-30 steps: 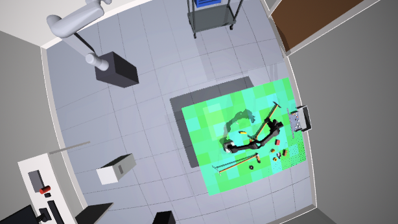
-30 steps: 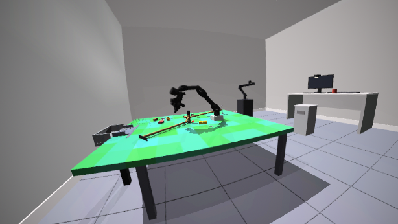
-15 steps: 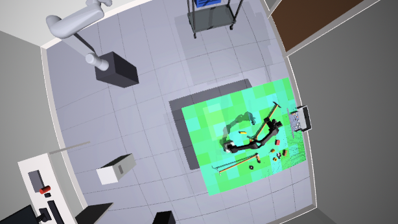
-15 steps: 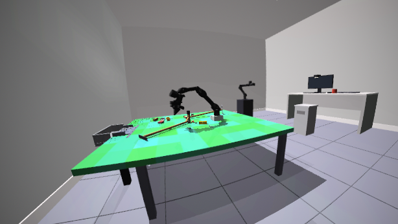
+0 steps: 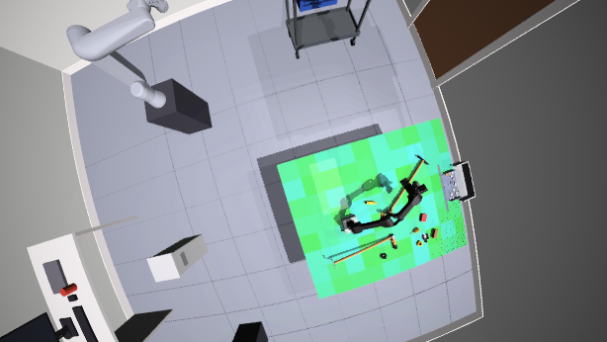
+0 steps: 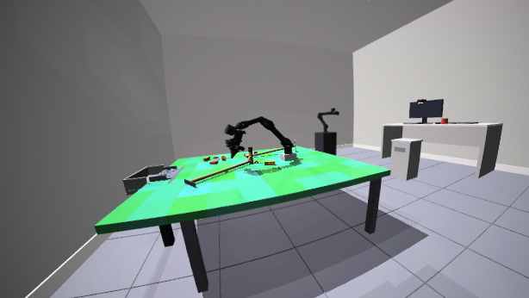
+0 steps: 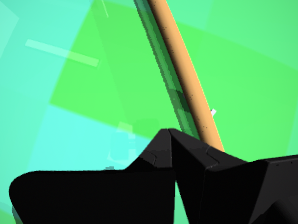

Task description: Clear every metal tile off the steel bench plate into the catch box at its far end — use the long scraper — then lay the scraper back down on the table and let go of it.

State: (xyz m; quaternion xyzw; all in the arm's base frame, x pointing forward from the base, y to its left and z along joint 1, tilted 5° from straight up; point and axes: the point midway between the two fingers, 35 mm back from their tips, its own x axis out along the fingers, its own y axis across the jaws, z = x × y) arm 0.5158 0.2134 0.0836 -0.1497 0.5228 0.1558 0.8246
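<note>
The long scraper (image 5: 410,179) (image 6: 220,171) (image 7: 187,75) lies across the table, its dark blade toward the wall side. My gripper (image 6: 233,155) (image 7: 166,135) is shut and empty, above the table. In the wrist view the scraper's tan shaft runs beyond the fingertips, slightly to the right, not between them. The steel bench plate (image 5: 446,185) is at the table's wall-side edge, with small metal tiles on or around it, too small to place exactly. The catch box (image 5: 471,183) (image 6: 131,186) is at its far end; its contents are unclear.
A second long-handled tool (image 5: 363,250) lies nearer the arm's base. A yellow block (image 5: 370,203) (image 6: 270,163), a red block (image 5: 423,217) (image 6: 214,162) and several small orange and dark parts lie on the table. A dark upright post (image 6: 250,154) stands near the scraper's handle end.
</note>
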